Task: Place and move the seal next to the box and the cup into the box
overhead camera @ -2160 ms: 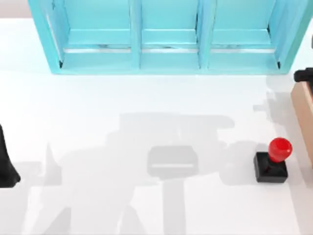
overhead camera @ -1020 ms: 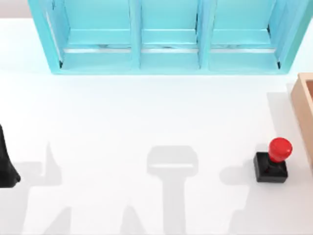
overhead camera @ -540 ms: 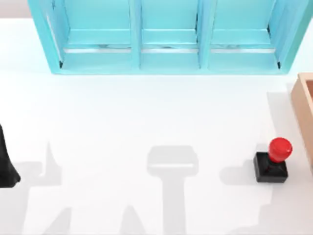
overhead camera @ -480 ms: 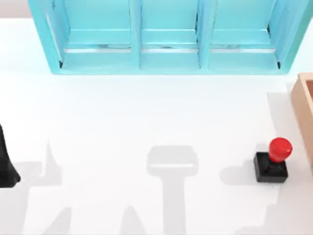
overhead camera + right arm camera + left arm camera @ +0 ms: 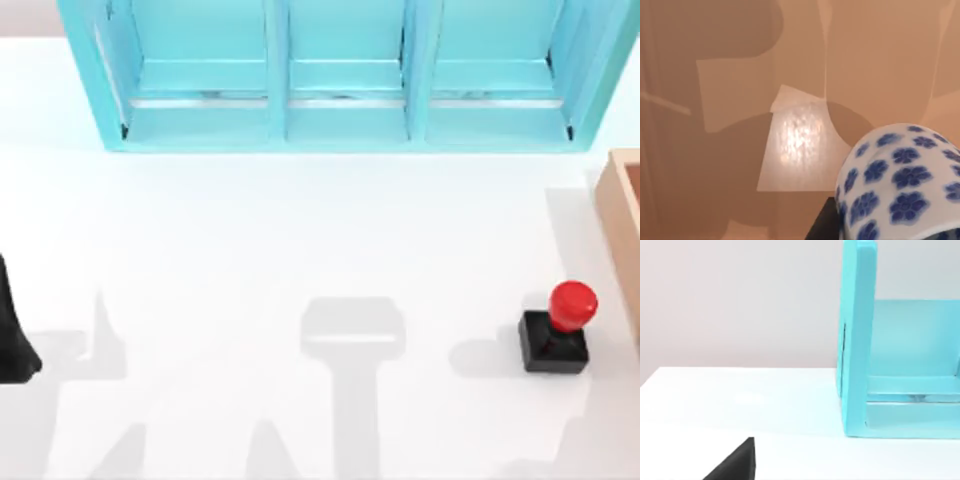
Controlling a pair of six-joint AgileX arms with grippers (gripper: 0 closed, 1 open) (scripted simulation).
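The seal (image 5: 555, 332), a black block with a red knob, stands upright on the white table, just left of the box (image 5: 622, 232), a tan wall at the top view's right edge. In the right wrist view the cup (image 5: 900, 182), white with blue flowers, hangs close to the camera over the tan floor of the box (image 5: 740, 100). My right gripper (image 5: 875, 227) is shut on the cup, with one dark finger (image 5: 821, 227) showing beside it. My left gripper (image 5: 12, 335) is parked at the table's left edge.
A big turquoise shelf cabinet (image 5: 340, 75) spans the back of the table; its side wall (image 5: 857, 340) stands in the left wrist view. The white table (image 5: 300, 230) lies open between the cabinet and the seal, crossed by arm shadows.
The right arm's dark part over the box and its wide shadow across the table have left the top view since the earliest frame. The seal and the left arm have not moved.
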